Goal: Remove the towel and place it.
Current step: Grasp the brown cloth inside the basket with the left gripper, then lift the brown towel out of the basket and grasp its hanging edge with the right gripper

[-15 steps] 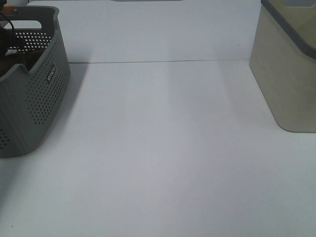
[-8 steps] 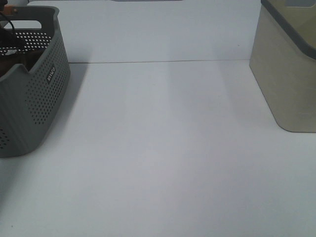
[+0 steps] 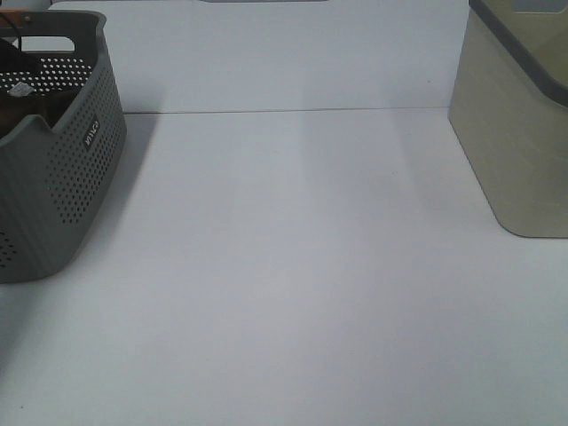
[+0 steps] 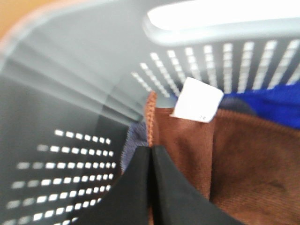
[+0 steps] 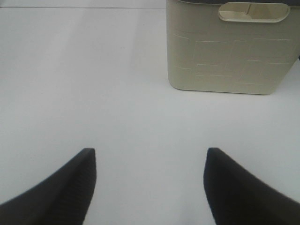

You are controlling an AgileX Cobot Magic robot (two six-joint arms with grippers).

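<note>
The towel (image 4: 243, 159) is reddish-brown terry cloth lying inside the grey perforated basket (image 3: 71, 177), with a white tag (image 4: 197, 100) at its hem. My left gripper (image 4: 150, 151) is shut on the towel's stitched edge, its two black fingers pressed together. From the high camera only a sliver of the towel (image 3: 9, 105) and its tag (image 3: 22, 89) show over the basket rim, and the left gripper is hidden. My right gripper (image 5: 150, 157) hangs open over the bare white table, holding nothing.
A blue cloth (image 4: 276, 101) lies in the basket behind the towel. A beige bin (image 3: 519, 133) with a grey rim stands at the table's far right, ahead of the right gripper. The white table (image 3: 293, 266) lies between basket and bin.
My left gripper has closed on the towel's edge. In the high view the dark arm part at the basket's left rim has shifted and the white tag now shows. The right arm is still.
</note>
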